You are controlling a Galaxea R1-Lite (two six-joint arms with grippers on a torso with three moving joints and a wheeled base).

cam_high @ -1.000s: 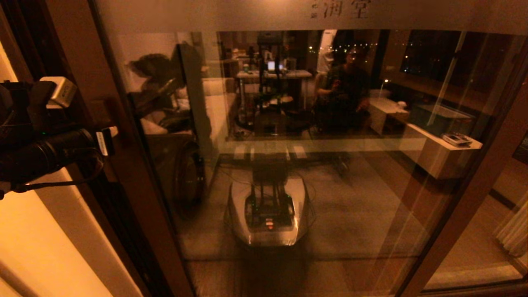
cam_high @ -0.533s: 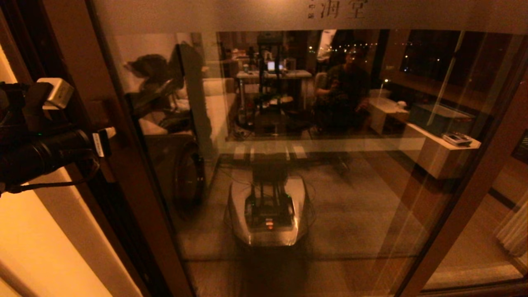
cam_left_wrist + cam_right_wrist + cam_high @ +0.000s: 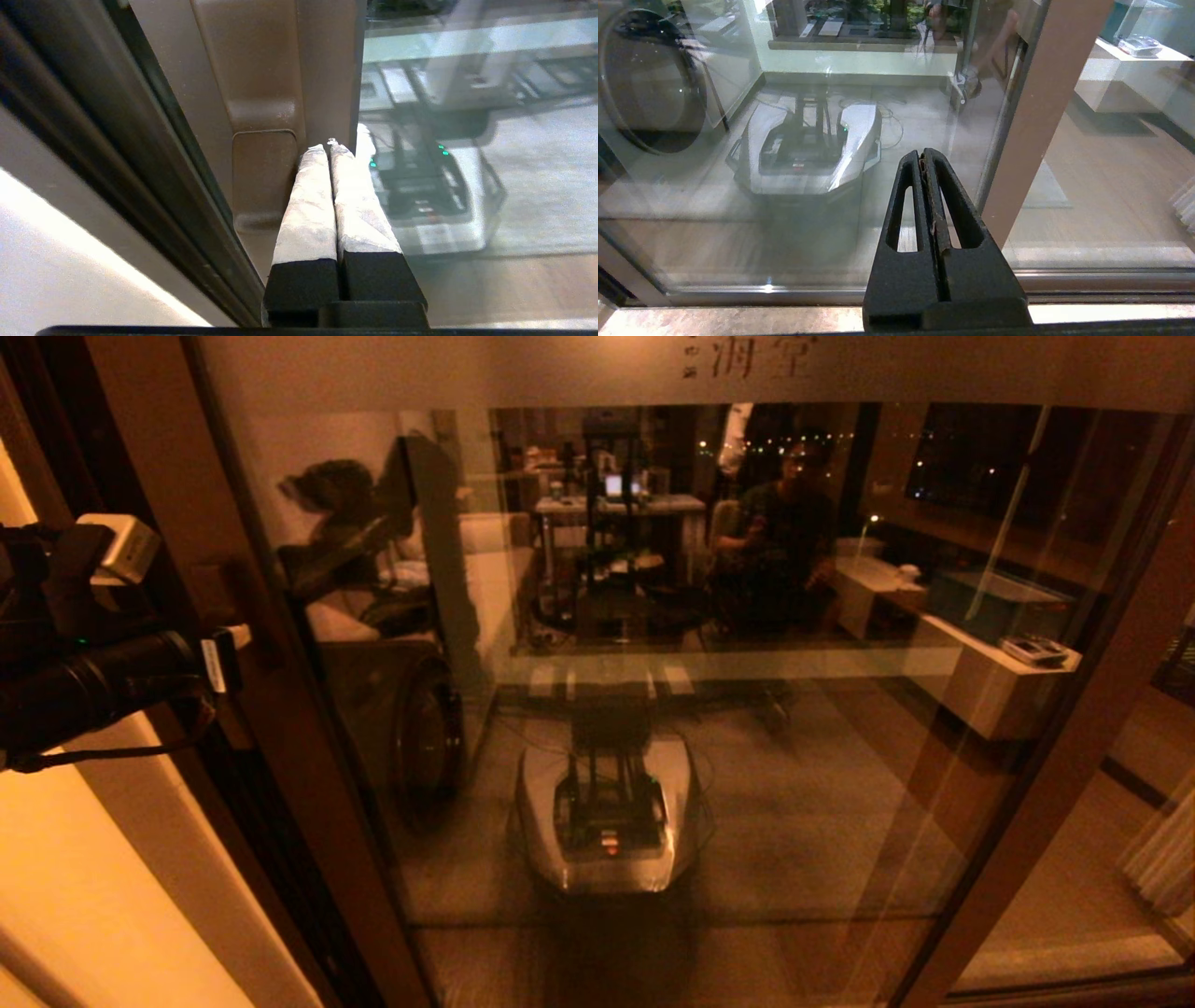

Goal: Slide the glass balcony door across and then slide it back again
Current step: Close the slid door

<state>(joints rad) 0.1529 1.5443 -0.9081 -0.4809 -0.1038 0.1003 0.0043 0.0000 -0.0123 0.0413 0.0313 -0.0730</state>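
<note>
The glass balcony door (image 3: 803, 784) fills the head view, with a frosted top band bearing characters (image 3: 756, 355) and a brown wooden frame. My left gripper (image 3: 224, 655) is at the door's left stile (image 3: 187, 523). In the left wrist view the left gripper (image 3: 328, 147) is shut with nothing between its fingers. Its white-wrapped fingertips (image 3: 312, 161) press on the stile beside the wooden handle (image 3: 264, 177). My right gripper (image 3: 923, 155) is shut and empty, low before the glass (image 3: 691, 224) and next to the door's right stile (image 3: 1041, 116). It does not show in the head view.
A dark jamb and track (image 3: 56, 457) and a lit wall (image 3: 75, 896) lie left of the door. The floor rail (image 3: 1087, 280) runs along the bottom. The glass mirrors the robot's base (image 3: 607, 812). A white cabinet (image 3: 1008, 691) and a curtain (image 3: 1162, 859) show at the right.
The door has slid a little to the left, its characters and both stiles shifting that way. My left gripper has moved left with it. The right arm is not seen earlier.
</note>
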